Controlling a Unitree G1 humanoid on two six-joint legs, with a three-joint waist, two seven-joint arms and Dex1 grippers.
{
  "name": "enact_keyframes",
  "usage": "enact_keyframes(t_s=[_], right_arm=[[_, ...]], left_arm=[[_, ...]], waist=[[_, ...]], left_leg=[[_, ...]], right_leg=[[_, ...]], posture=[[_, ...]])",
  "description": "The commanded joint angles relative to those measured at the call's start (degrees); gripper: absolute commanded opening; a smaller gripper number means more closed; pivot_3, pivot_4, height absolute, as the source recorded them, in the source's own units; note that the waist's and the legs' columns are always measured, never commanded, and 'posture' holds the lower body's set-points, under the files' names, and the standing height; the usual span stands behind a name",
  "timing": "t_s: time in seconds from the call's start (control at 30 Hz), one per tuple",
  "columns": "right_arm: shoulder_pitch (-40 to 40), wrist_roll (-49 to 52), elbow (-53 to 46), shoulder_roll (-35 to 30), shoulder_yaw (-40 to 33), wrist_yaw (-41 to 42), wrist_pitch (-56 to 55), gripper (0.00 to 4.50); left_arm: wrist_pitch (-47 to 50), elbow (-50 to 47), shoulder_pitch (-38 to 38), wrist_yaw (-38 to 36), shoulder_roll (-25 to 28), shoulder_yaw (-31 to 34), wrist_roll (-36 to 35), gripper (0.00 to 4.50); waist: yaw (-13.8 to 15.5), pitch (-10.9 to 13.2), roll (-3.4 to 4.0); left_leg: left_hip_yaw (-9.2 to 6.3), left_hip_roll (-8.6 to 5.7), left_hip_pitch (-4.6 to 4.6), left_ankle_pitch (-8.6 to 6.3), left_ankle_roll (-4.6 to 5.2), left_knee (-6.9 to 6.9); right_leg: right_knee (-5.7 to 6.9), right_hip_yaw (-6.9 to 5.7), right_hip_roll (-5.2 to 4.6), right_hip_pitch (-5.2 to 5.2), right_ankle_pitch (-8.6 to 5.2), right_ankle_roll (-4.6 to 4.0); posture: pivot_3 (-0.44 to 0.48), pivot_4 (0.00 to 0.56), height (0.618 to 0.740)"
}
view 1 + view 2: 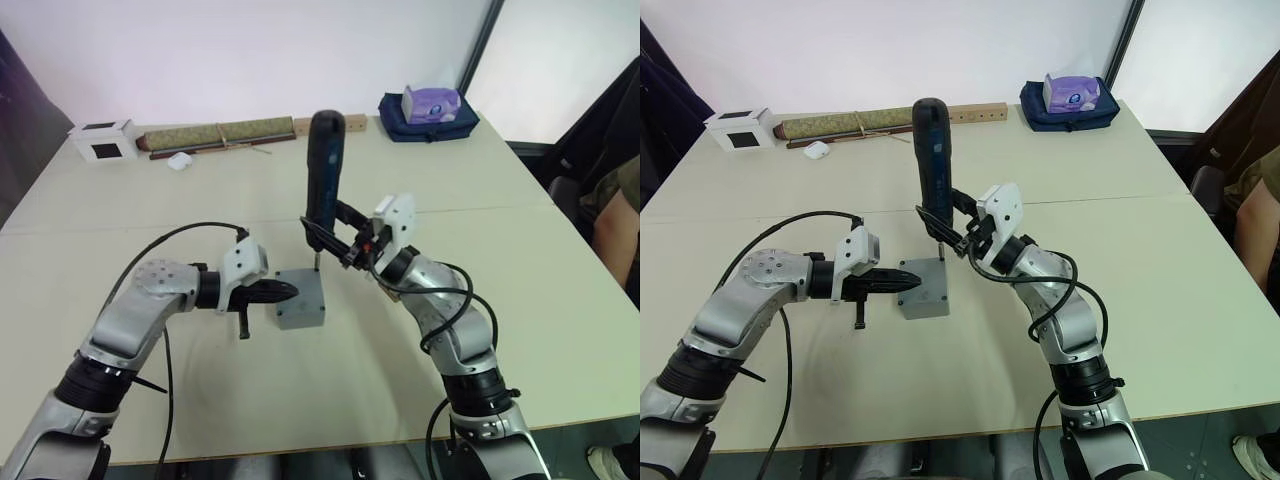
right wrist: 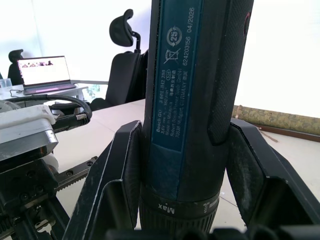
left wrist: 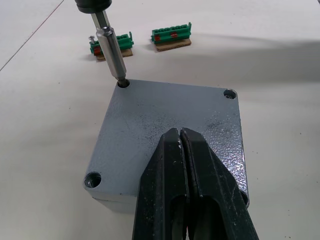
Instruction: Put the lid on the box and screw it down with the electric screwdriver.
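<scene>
At mid-bench (image 1: 150, 400), the lid (image 3: 170, 125) sits on the box (image 1: 300, 316); my left claw (image 3: 181, 150), pinched together, presses it, while my right claw (image 1: 345, 240) clamps the upright electric screwdriver (image 1: 324, 165), bit in a corner hole.

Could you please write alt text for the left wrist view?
The left gripper, fingers shut, rests on the grey lid on the box, while the electric screwdriver bit sits in one corner screw hole. Two green plastic blocks lie on the table beyond.
</scene>
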Motion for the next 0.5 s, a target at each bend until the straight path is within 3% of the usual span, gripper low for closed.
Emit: enact_keyframes(t_s=[0.03, 0.27, 0.5], right_arm=[[-0.59, -0.23, -2.0, 0.09, -0.07, 0.14, -2.97, 1.86], [0.55, -1.89, -0.67, -0.52, 1.15, 1.22, -4.85, 1.86], [1.97, -3.44, 2.04, -2.72, 3.79, 1.36, 0.05, 1.86]], left_arm=[[0.38, 0.35, 0.27, -0.17, 0.33, -0.69, 1.2, 0.0], [0.48, 0.2, 0.48, -0.3, 0.46, -0.89, 1.32, 0.0], [0.37, 0.39, 0.87, -0.31, 0.34, -1.23, 1.88, 0.0]], waist=[[0.0, 0.0, 0.0], [0.0, 0.0, 0.0], [0.0, -0.05, -0.03]], left_leg=[[0.0, 0.0, 0.0, 0.0, 0.0, 0.0], [0.0, 0.0, 0.0, 0.0, 0.0, 0.0], [0.0, 0.0, 0.25, 0.0, 0.0, 0.0]], right_leg=[[0.0, 0.0, 0.0, 0.0, 0.0, 0.0], [0.0, 0.0, 0.0, 0.0, 0.0, 0.0], [-0.01, 0.0, 0.0, 0.28, -0.01, -0.01]], posture=[[0.0, 0.15, 0.74], [0.0, 0.15, 0.74], [0.0, 0.15, 0.74]])
